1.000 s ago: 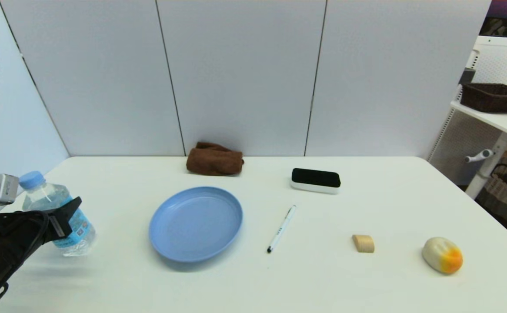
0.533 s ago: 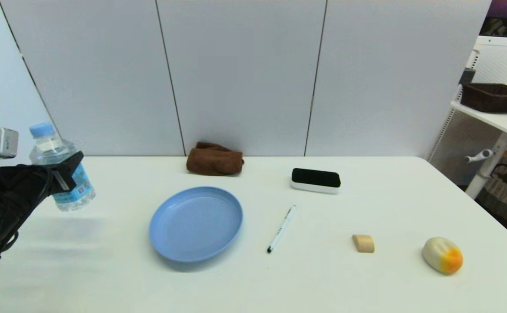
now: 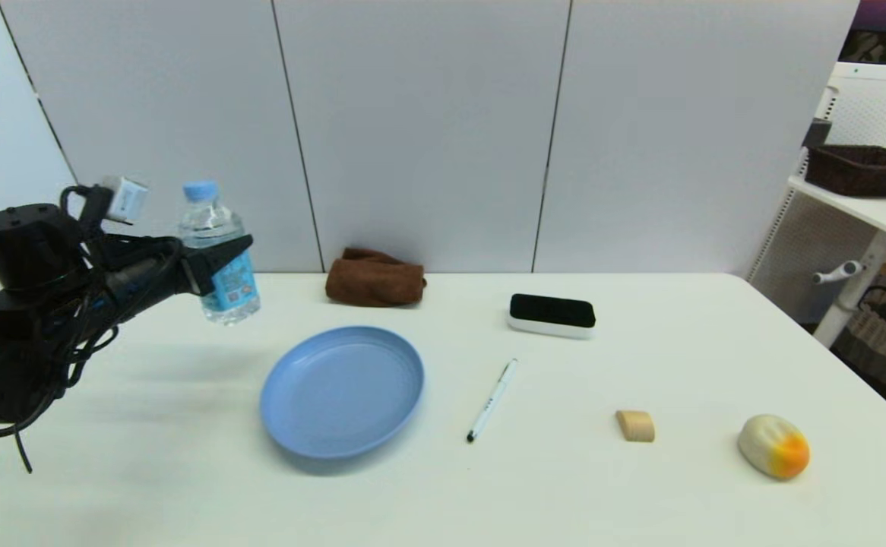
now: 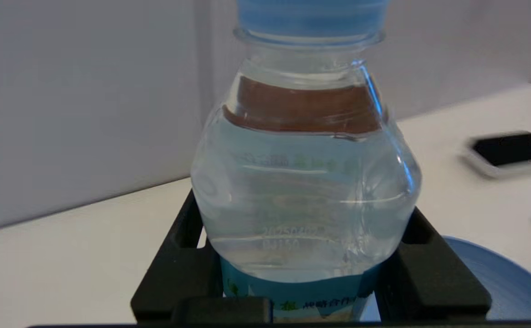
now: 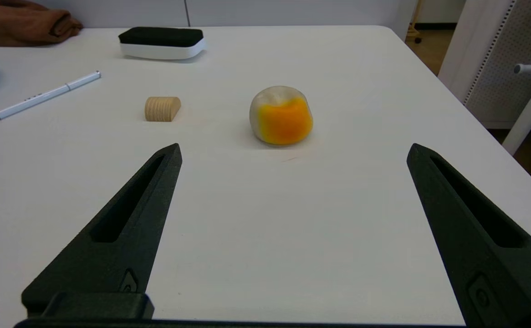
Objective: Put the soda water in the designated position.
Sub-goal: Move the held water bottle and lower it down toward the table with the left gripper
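Observation:
The soda water (image 3: 219, 254) is a small clear bottle with a light-blue cap and blue label, held upright in the air above the table's far-left part, left of the blue plate. My left gripper (image 3: 223, 262) is shut on its labelled middle. In the left wrist view the soda water (image 4: 306, 182) fills the picture between my black fingers (image 4: 174, 269). My right gripper (image 5: 293, 157) is out of the head view; in its own wrist view it stands open low over the table's near-right part. The designated position bears no mark that I can pick out.
A round blue plate (image 3: 342, 390) lies left of centre. Behind it a brown cloth (image 3: 374, 278) sits by the wall, with a black-and-white eraser (image 3: 552, 314) to its right. A white pen (image 3: 492, 399), a wooden block (image 3: 635, 425) and a white-and-orange ball (image 3: 773, 446) lie to the right.
My left gripper has lifted the soda water off the table's left edge and carried it up and rightward toward the plate. Nothing else has moved.

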{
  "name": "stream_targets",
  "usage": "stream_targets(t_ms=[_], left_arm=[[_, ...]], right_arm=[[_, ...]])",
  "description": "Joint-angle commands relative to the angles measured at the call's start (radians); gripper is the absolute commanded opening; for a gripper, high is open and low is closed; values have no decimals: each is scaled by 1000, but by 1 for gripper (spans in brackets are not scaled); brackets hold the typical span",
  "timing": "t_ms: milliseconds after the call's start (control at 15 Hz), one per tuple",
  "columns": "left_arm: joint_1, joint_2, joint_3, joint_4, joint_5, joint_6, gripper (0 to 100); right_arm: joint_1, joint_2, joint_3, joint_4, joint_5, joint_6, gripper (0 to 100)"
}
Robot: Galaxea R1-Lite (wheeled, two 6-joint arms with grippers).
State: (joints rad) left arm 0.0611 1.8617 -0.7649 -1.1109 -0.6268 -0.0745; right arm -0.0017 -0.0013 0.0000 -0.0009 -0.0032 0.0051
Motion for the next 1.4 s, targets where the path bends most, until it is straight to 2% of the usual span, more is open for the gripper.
stream_targets(t_ms=[67, 200, 400, 600, 667, 1400], left_arm=[[-67, 148, -159, 45, -186, -7, 0], [-98, 205, -232, 46, -217, -7, 0], [-129, 303, -346, 39, -214, 2, 0], [-156, 384, -458, 37, -126, 5, 0], [-159, 401, -475, 37, -123, 7, 0], [-214, 458, -479, -15, -123, 1, 0]], right_arm=[[0, 1, 0, -1, 0, -1, 100], [0, 1, 0, -1, 0, 1, 100], [0, 1, 0, -1, 0, -1, 100], [0, 1, 0, -1, 0, -1, 100], [0, 1, 0, -1, 0, -1, 100], [0, 1, 0, -1, 0, -1, 100]])
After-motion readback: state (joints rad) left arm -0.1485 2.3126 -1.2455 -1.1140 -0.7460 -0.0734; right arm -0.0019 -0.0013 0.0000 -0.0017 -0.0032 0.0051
